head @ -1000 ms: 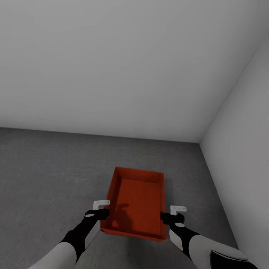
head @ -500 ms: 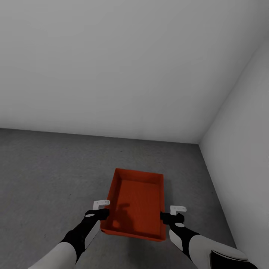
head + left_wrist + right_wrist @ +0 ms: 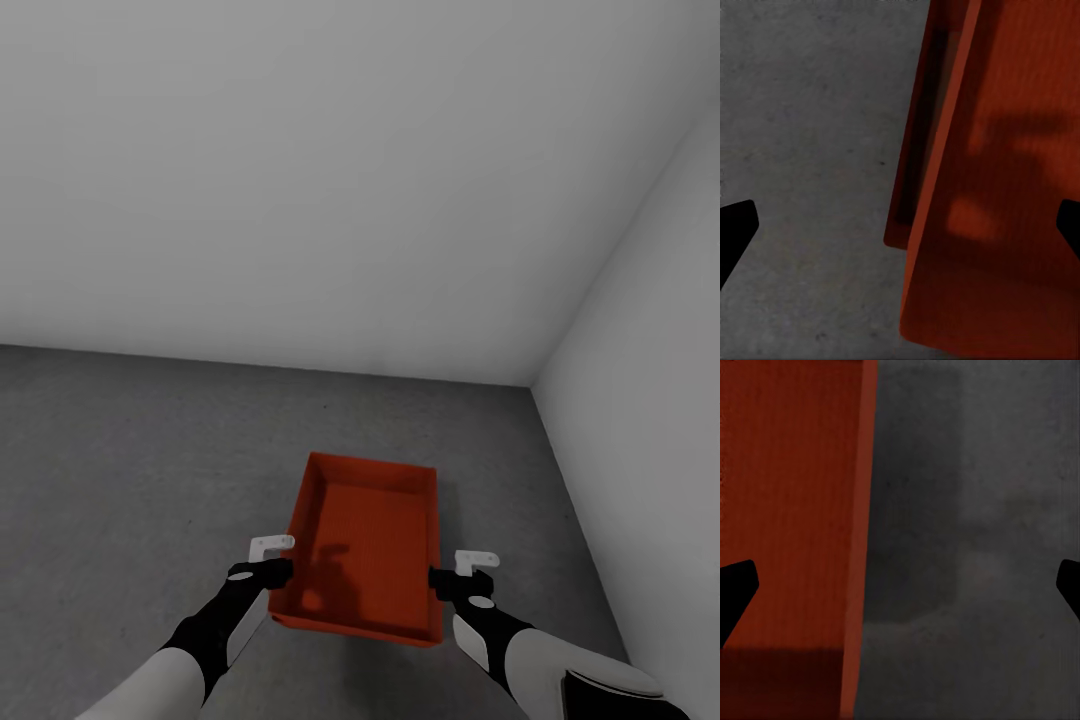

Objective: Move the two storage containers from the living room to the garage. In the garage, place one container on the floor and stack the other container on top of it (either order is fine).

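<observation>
Room: the garage, bare pale grey walls (image 3: 330,190) meeting at a corner ahead and to the right, over a dark grey speckled floor (image 3: 130,460).
Container: one orange-red storage container (image 3: 365,550), open top up, low over or on the second one between the two arms; I cannot tell whether its bottom is touching down.
Long axis: runs away from the robot toward the far wall, swung slightly to the right.
Left pincer: the left pincer (image 3: 262,570) sits at the near end of the container's left long wall; the wrist view shows its dark fingertips (image 3: 735,232) spread wide, one on the floor side of the wall and one over the bin's inside, not pressing it.
Right pincer: the right pincer (image 3: 462,582) sits just outside the right long wall, tips (image 3: 736,589) likewise spread wide, straddling the rim (image 3: 861,547).
Nearer arm: both about equally near, one per side.
Edges and room: the right wall stands fairly near the container's right side; open floor lies to the left and ahead.
Second container: beneath the first, its left edge sticking out past the upper one's left wall.
</observation>
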Motion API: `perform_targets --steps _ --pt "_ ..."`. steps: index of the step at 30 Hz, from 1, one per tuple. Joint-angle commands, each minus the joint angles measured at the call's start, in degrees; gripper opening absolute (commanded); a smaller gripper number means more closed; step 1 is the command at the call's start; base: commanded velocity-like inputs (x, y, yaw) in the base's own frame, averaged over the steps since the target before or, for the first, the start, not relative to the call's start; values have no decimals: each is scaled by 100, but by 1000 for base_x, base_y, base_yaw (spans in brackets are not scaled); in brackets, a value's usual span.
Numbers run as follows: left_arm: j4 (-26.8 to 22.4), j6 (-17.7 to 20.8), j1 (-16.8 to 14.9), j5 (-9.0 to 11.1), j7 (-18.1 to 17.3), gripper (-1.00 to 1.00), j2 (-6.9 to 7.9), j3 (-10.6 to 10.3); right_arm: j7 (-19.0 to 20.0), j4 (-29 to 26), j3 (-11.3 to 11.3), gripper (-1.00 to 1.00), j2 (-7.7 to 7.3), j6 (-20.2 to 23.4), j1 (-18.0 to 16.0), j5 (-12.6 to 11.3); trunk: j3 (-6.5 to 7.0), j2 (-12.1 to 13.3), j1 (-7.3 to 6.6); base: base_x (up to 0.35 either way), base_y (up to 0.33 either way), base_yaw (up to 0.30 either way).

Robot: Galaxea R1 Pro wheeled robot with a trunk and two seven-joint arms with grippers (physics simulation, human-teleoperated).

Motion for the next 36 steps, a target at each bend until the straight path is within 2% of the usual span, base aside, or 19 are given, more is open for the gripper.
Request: perform_targets --steps 1,36 --pt "-11 24 -2 60 53 100 6 -48 -29 -8 48 100 -3 -10 -2 -45 15 39 -23 0 0 0" --pt "-11 24 -2 60 55 100 6 -48 -21 -8 60 100 2 -10 -2 -37 643 1443 -791 0 0 0"
